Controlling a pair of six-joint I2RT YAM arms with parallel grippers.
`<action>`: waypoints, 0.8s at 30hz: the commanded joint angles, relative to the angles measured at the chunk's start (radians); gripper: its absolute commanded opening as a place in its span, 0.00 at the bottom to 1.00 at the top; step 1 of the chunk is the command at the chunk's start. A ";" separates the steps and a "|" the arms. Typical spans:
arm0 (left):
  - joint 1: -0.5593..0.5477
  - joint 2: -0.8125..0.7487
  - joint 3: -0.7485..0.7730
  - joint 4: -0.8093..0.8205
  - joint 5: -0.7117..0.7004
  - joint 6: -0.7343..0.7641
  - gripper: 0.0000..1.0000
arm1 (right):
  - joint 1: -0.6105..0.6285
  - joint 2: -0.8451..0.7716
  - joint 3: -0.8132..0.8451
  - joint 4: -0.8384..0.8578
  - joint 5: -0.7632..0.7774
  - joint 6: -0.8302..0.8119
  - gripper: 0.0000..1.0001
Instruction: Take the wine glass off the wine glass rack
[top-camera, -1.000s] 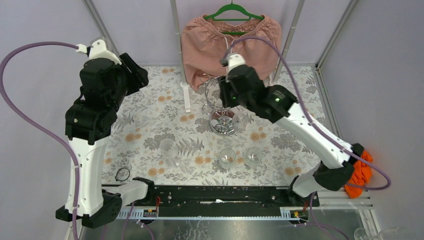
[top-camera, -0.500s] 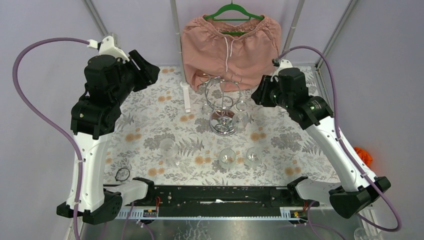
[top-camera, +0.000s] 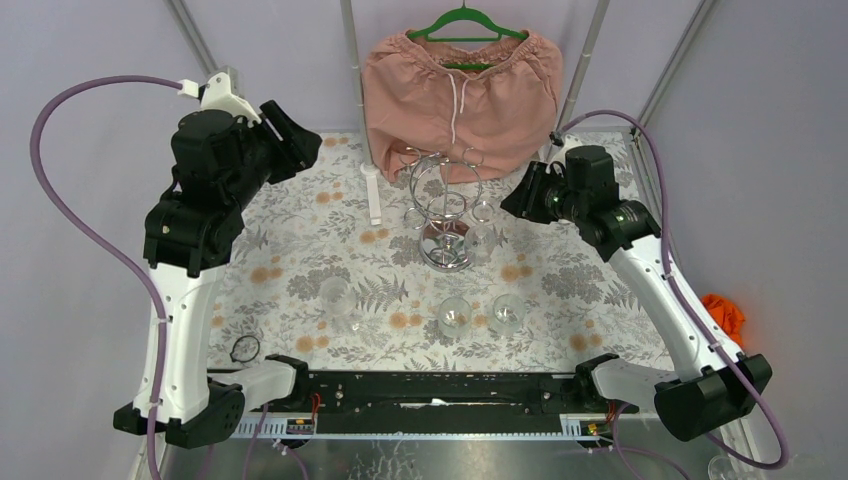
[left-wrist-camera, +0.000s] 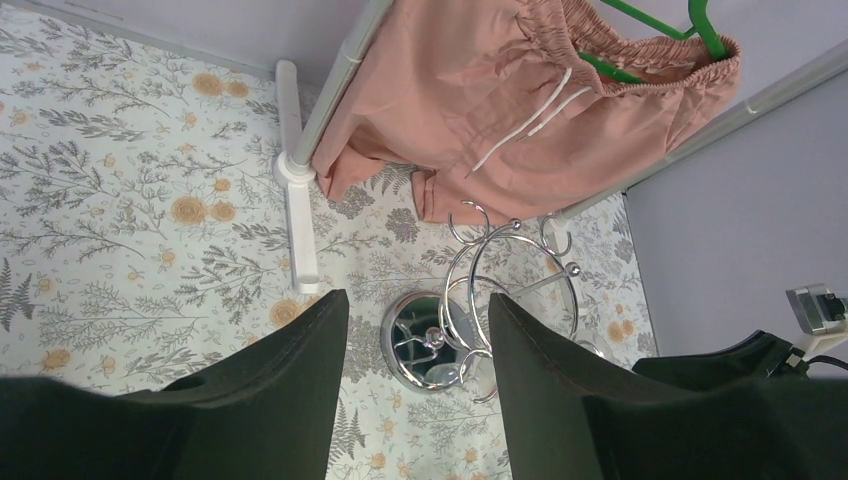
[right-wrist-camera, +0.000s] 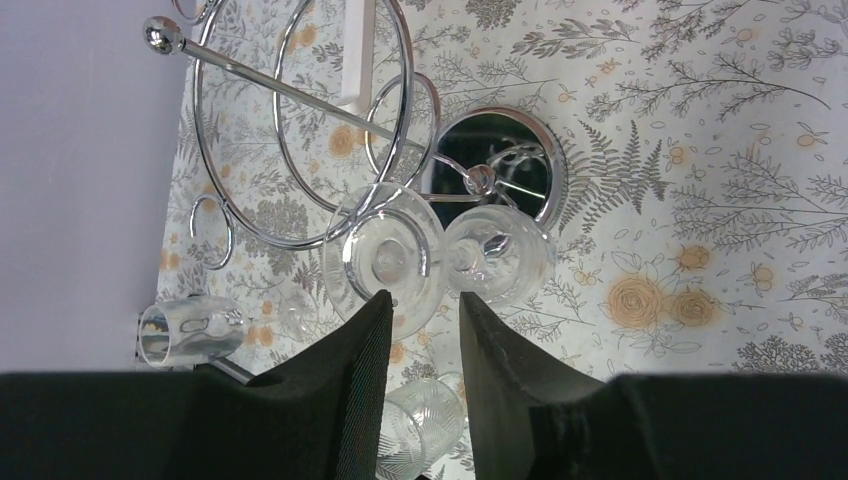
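- Chrome wire wine glass rack (top-camera: 445, 205) standing upright on the flowered table (top-camera: 300, 250), toward the far side and near the middle, round shiny base flat on the cloth.
- One wine glass (right-wrist-camera: 385, 258) hanging upside down from a wire loop on the right side of the rack, foot up in the loop, bowl low down beside the shiny base; not yet off the rack.
- Right gripper (right-wrist-camera: 425, 305) up in the air just to the right of the rack, pointing left at the hanging glass, fingers a little way apart with nothing between them.
- Seen from the right wrist, finger tips in front of the foot of the glass; touching or not, hard to say, but most likely apart, going by the top view.
- Left gripper (left-wrist-camera: 415, 310) high over the far left of the table, well apart from the rack, fingers wide apart and holding nothing.
- Three more glasses on the table, nearer than the rack: left glass (top-camera: 335, 295) alone at the near left, middle glass (top-camera: 453, 315) and right glass (top-camera: 507, 312) close side by side near the middle.
- Pink shorts (top-camera: 460, 85) hanging at the far side, behind the rack.
- White rail foot (top-camera: 375, 195) lying on the table just left of the rack.
- Orange cloth (top-camera: 722, 315) past the right edge of the table.
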 joint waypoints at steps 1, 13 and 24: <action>-0.004 -0.006 -0.019 0.061 0.011 -0.008 0.61 | -0.010 -0.018 -0.019 0.064 -0.062 0.013 0.38; -0.004 -0.010 -0.033 0.066 0.010 -0.007 0.61 | -0.015 -0.004 -0.084 0.130 -0.124 0.042 0.40; -0.004 -0.014 -0.043 0.076 0.016 -0.010 0.61 | -0.015 0.012 -0.168 0.247 -0.198 0.126 0.40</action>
